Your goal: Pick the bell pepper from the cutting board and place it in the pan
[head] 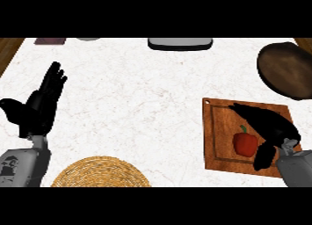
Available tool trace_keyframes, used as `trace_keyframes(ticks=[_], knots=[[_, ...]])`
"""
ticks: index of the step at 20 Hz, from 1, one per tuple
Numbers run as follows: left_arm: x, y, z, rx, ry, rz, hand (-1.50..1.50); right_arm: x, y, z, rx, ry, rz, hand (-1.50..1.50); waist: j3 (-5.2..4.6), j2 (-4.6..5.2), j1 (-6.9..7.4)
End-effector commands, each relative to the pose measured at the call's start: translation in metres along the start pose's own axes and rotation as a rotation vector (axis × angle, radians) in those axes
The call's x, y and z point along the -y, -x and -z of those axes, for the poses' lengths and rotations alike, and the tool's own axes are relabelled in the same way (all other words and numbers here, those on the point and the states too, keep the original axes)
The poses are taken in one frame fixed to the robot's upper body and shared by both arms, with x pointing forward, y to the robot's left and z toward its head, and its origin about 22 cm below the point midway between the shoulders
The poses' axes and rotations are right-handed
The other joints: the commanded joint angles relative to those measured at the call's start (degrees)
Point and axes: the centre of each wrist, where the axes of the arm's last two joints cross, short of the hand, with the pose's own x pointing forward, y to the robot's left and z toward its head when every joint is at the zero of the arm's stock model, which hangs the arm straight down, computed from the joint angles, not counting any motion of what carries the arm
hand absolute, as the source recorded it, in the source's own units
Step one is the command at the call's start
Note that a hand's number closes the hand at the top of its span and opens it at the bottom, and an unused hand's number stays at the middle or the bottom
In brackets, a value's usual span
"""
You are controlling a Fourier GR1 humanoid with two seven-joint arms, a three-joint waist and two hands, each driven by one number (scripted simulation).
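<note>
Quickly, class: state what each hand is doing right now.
Left hand: open, resting, fingers up.
Right hand: open beside the red bell pepper, holding nothing.

Light is bright and even over the white bench (139, 101), with no glare. Shadows are very faint, so no clear light direction can be told. The pan (289, 70) at 2 o'clock looks dull and dark. Straight edges stay straight towards the borders.
</note>
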Motion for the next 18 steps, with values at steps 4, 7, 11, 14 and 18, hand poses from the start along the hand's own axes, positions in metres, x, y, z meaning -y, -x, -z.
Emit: trace_keyframes(ticks=[4,7,11,14,18], knots=[[0.001,0.007,0.005,0.003,0.010,-0.001,0.00,-0.017,0.015,0.009,-0.023,-0.047,-0.009,-1.50,0.00,0.01,-0.13],[0.002,-0.003,0.009,0.015,-0.008,-0.004,0.00,-0.033,0.018,0.020,-0.022,-0.075,-0.021,-1.50,0.00,0.01,-0.09],[-0.005,0.015,0.014,-0.004,-0.017,0.004,0.00,-0.020,0.006,0.017,0.119,-0.113,-0.014,1.50,-0.02,0.09,-0.39],[0.006,0.018,-0.002,-0.005,-0.011,-0.002,0.00,-0.019,0.005,0.006,0.131,-0.085,-0.075,1.50,-0.01,-0.06,-0.26],[-0.004,0.011,-0.020,0.005,0.013,-0.003,0.00,-0.018,-0.010,0.022,0.122,-0.062,-0.084,1.50,-0.01,-0.06,0.08]])
